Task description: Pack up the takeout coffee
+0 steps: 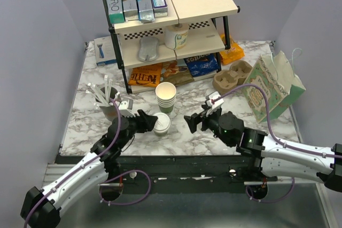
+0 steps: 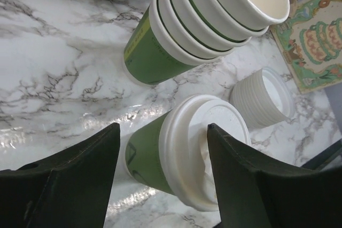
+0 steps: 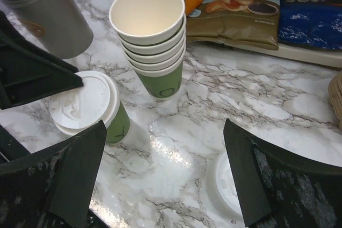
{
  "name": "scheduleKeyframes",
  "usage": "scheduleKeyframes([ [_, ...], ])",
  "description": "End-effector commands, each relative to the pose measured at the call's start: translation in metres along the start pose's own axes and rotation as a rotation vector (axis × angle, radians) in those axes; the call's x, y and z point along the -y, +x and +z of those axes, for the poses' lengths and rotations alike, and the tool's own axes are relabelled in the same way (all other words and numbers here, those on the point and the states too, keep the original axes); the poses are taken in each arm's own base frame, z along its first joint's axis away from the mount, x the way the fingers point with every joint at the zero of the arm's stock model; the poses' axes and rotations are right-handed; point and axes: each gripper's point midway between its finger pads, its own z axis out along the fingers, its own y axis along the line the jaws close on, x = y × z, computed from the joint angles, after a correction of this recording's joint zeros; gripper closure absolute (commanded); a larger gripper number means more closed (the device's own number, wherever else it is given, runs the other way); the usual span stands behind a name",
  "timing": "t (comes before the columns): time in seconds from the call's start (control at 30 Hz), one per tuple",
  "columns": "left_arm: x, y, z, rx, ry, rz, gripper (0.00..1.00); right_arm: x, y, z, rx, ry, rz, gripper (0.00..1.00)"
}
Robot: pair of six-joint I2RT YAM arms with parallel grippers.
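The takeout coffee [image 1: 161, 123] stands just before the cup stack [image 1: 166, 98].

The left gripper [image 1: 146, 122], jaws apart, has the lidded cup [image 1: 161, 123] right at its fingertips, while the right gripper [image 1: 191, 123], also spread, faces that cup from the other side, slightly apart, and the cup stack [image 1: 166, 97] stands just beyond both.
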Motion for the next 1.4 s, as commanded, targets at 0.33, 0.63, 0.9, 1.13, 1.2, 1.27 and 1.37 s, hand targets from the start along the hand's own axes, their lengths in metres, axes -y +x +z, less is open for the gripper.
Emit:
scheduleKeyframes([
  [0.33, 0.017, -0.037, -0.019, 0.067, 0.0, 0.006, 0.01, 0.073, 0.064, -0.024, -0.401, 0.347, 0.366, 0.0],
  [0.63, 0.039, -0.064, -0.025, 0.092, 0.024, -0.019, 0.01, 0.063, 0.132, -0.052, -0.609, 0.372, 0.636, 0.0],
  [0.9, 0.044, -0.078, -0.033, 0.129, 0.029, -0.008, 0.01, 0.066, 0.138, -0.038, -0.507, 0.342, 0.652, 0.0],
  [1.13, 0.038, -0.091, -0.042, 0.2, 0.004, -0.015, 0.01, 0.054, 0.166, -0.019, -0.57, 0.239, 0.551, 0.05],
  [1.2, 0.038, -0.097, -0.045, 0.218, -0.01, -0.018, 0.01, 0.059, 0.172, -0.016, -0.593, 0.283, 0.535, 0.05],
  [1.27, 0.035, -0.103, -0.048, 0.234, -0.031, -0.017, 0.01, 0.069, 0.18, -0.012, -0.612, 0.353, 0.507, 0.1],
  [1.37, 0.035, -0.108, -0.051, 0.253, -0.036, -0.02, 0.01, 0.079, 0.184, -0.008, -0.613, 0.424, 0.491, 0.14],
])
